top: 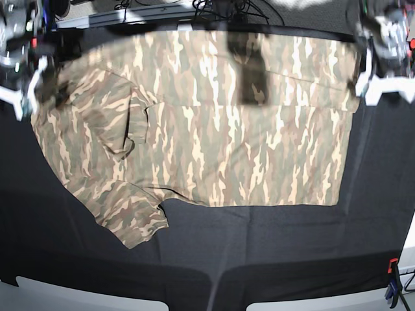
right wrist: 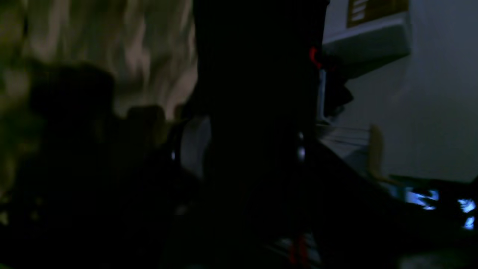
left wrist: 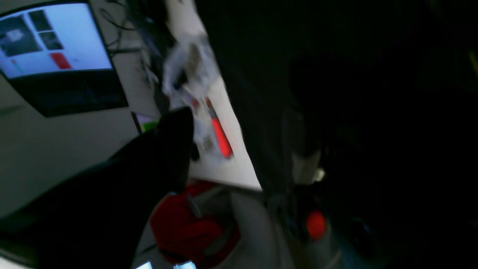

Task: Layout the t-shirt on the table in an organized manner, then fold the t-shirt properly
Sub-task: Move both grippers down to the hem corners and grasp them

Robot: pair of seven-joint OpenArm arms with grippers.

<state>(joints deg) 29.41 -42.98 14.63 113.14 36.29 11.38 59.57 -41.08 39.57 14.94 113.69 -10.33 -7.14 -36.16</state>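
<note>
shirt: the t-shirt (top: 207, 123) lies partly folded on the table (top: 272, 246), close to the far edge. it goes from near the far left corner almost to the far right corner.
sleeve: one sleeve (top: 126, 217) sticks out toward the near left side. the cloth above it (top: 123, 129) is bunched into a fold.
table: the black cloth is bare along the near edge. a clamp (top: 393, 280) holds it at the near right corner.
left pincer: the left gripper (top: 369, 68) is up at the far right corner, just by the shirt's edge. its jaws look a bit apart, with nothing in them that i can see. it is blurry.
right pincer: the right gripper (top: 29, 91) is up at the far left corner, by the shirt's other end. its jaws look a bit apart too, and i see no cloth in them.
wrist views: both are dark and smeared. the right one shows a pale patch of shirt (right wrist: 112, 48).
step: i think the shirt's far side is already folded over toward the near side and more folding comes next.
could go wrong: the lumpy fold by the sleeve may get folded in and make a messy fold.
could go wrong too: the shirt sits by the far edge, so a tug there could pull it off the table.
</note>
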